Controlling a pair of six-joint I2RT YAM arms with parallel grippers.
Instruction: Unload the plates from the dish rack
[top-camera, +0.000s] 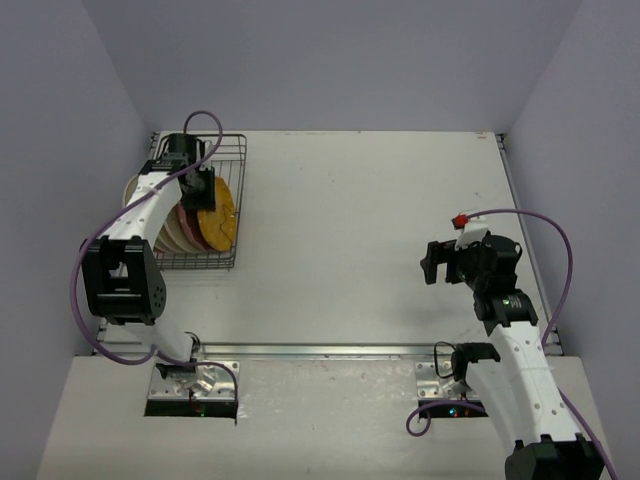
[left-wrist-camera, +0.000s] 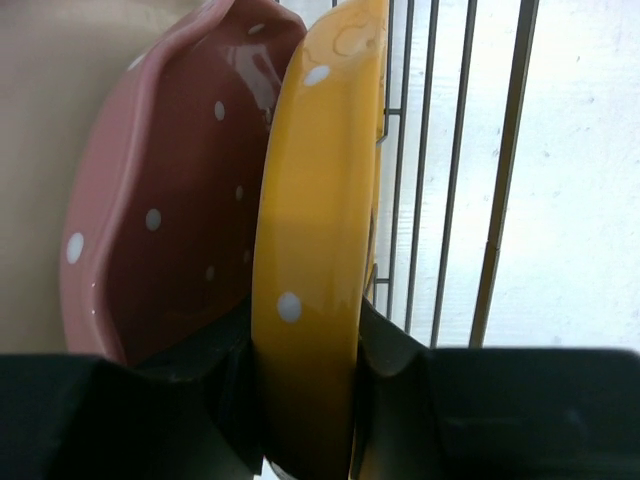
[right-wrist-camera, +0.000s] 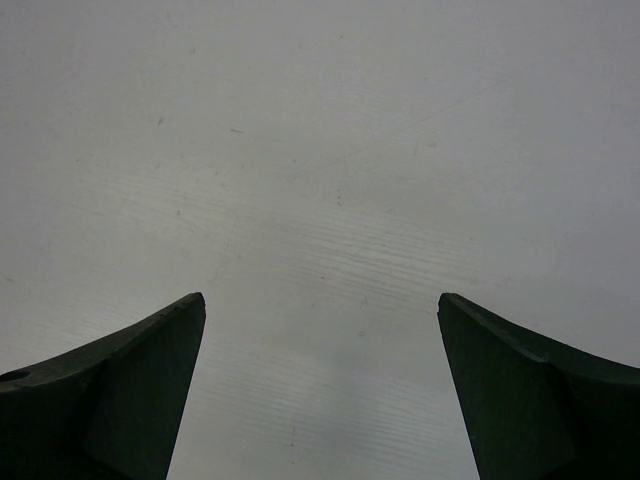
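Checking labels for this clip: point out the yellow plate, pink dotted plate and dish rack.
yellow plate (left-wrist-camera: 310, 250): left wrist view, outer rim.
pink dotted plate (left-wrist-camera: 170, 220): left wrist view, glossy face.
dish rack (top-camera: 233, 152): top external view, wire grid near its far right corner.

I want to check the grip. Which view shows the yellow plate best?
Left wrist: the yellow plate stands edge-on, close, between the fingers of the left gripper. Top external shows it small in the dish rack, partly under the arm. Right wrist shows only table.
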